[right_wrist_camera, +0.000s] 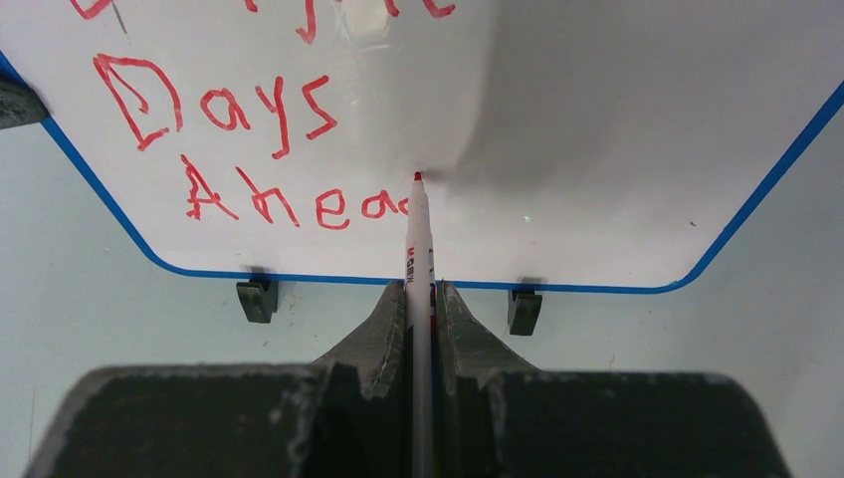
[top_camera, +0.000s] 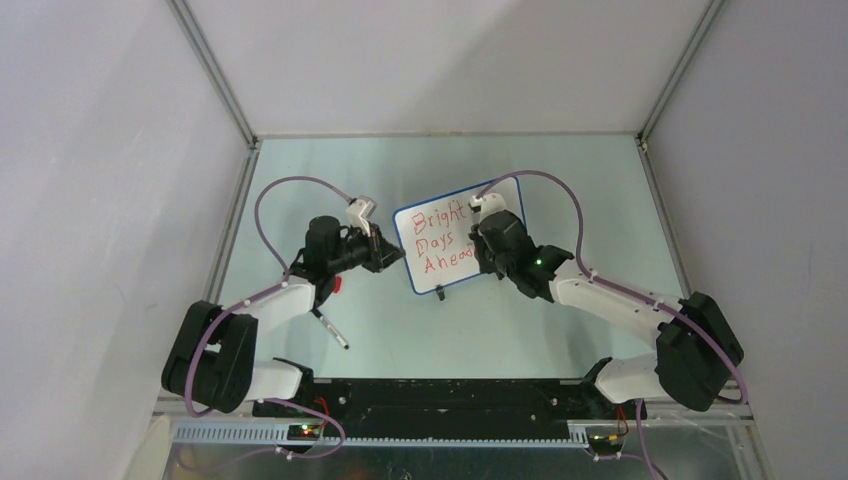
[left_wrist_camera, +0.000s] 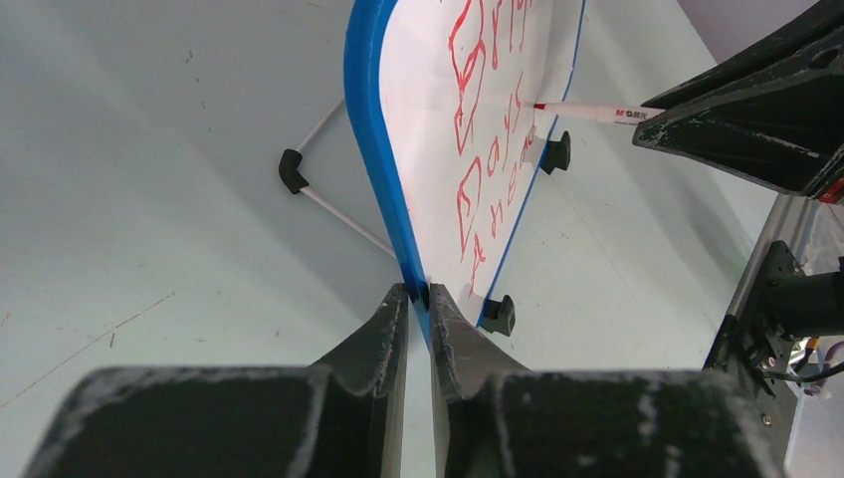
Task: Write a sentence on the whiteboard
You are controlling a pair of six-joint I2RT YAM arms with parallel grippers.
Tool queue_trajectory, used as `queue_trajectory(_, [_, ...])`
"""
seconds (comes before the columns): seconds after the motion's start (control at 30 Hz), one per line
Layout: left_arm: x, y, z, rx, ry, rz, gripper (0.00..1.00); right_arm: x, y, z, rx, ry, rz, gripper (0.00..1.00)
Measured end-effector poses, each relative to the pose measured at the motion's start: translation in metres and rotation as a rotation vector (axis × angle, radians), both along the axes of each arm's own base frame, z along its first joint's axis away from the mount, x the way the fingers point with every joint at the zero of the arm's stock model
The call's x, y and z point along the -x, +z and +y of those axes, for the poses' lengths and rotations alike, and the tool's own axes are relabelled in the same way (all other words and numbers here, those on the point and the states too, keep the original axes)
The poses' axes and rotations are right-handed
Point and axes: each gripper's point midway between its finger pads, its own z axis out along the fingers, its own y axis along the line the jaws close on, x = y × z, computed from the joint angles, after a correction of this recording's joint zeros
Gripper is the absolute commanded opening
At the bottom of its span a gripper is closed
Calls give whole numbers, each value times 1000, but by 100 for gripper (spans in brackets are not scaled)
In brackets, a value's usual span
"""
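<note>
At mid-table, the whiteboard (top_camera: 440, 280) stands propped on its two black clip feet (right_wrist_camera: 257, 299), leaning back on a wire stand (left_wrist_camera: 291, 171) that shows behind it in the left wrist view. The board is turned slightly, with its left end nearer the arms. The sentence (top_camera: 443, 240), in red, reads "Bright Days Ahead" over three lines.

The left gripper (left_wrist_camera: 419, 299) is closed on the board's blue rim at the lower left edge, one finger on each face. The right gripper (right_wrist_camera: 420, 294) is clamped on a white marker (right_wrist_camera: 419, 239), whose barrel runs up between the fingers. Its red tip sits at the end of the third line, right at the last letter (the barrel covers part of that letter in the right wrist view).

From above, the right wrist and its black housing hang over the board's right half and hide that side of the white surface. Purple cables (top_camera: 300, 185) arc from each wrist back to the arm bases. On the pale green table (top_camera: 600, 200), a thin stick (top_camera: 331, 330) lies near the left arm, well apart from the board.
</note>
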Motion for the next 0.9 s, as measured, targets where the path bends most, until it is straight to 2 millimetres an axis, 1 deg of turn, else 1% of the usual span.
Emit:
queue_trajectory(0.27, [0,0,0,0,0,0,15,-6,9,1,-6,-4,-20,0])
queue_trajectory(0.9, [0,0,0,0,0,0,15,-5,5,0,-1,-7,-11,0])
